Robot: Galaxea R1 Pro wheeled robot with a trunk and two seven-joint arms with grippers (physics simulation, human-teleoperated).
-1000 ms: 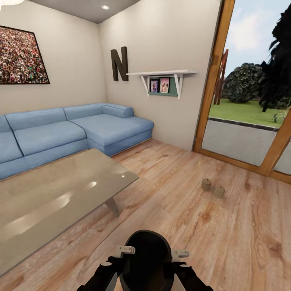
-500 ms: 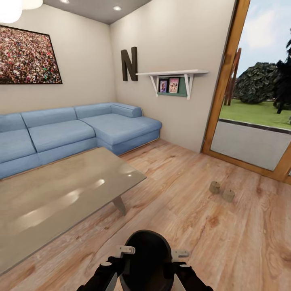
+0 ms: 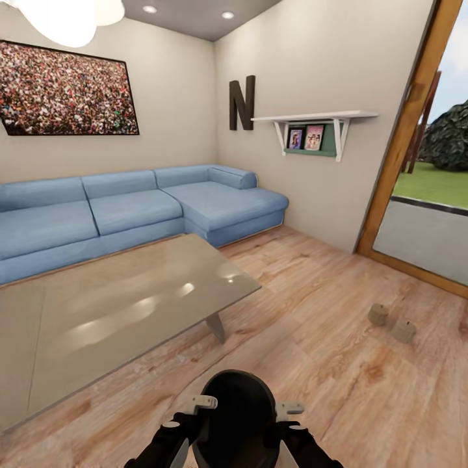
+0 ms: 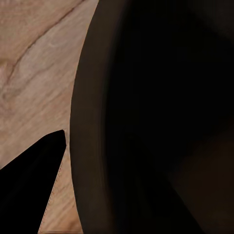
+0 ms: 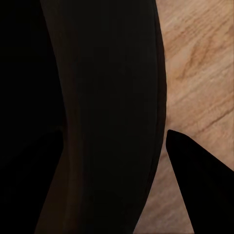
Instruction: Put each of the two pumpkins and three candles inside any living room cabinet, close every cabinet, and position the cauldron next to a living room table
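While both arms reach in from the lower edge of the head view, the left gripper (image 3: 203, 403) and the right gripper (image 3: 288, 409) press against opposite sides of a black round cauldron (image 3: 235, 416), each clamped on its rim. In the left wrist view the cauldron's dark curved wall (image 4: 146, 117) stands directly against one dark fingertip (image 4: 34, 185), with the wood plank floor (image 4: 34, 63) beyond; the right wrist view shows the same wall (image 5: 107, 117) beside a fingertip (image 5: 200, 180).

Taking the cauldron as landmark: just ahead and to its left stands a low coffee table (image 3: 117, 312) with a glossy grey-beige top and an angled leg (image 3: 216, 327). It lies between the cauldron and a blue corner sofa (image 3: 130, 211) set against the far walls.

Ahead and to the right of the cauldron, well apart from it, two short tan candles (image 3: 390, 323) stand upright on the bare floor, close together but not touching. No furniture lies between them and the cauldron.

Beyond the candles, a wood-framed glass door (image 3: 416, 130) opens on grass and shrubs.

On the wall past the sofa hang a dark letter N (image 3: 242, 103) and a white bracket shelf (image 3: 315, 119) carrying small pictures. A large framed crowd photograph (image 3: 65, 91) hangs over the sofa, with a white ceiling lamp (image 3: 71, 16) above.
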